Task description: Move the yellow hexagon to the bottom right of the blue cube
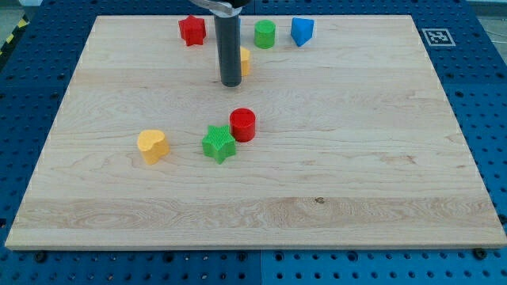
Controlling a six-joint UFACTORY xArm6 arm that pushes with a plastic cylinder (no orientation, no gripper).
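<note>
The yellow hexagon [245, 61] lies near the view's top, mostly hidden behind my dark rod; only its right edge shows. My tip [230, 82] rests on the board just left of and touching or nearly touching the hexagon. The blue triangle [302, 31] sits up and to the right of the hexagon, near the board's top edge.
A green cylinder [264, 34] stands between the blue cube and the blue triangle. A red star [192, 30] lies at the top left. A red cylinder [243, 124], a green star [219, 144] and a yellow heart [152, 146] lie mid-board. The wooden board [356, 174] sits on a blue perforated table.
</note>
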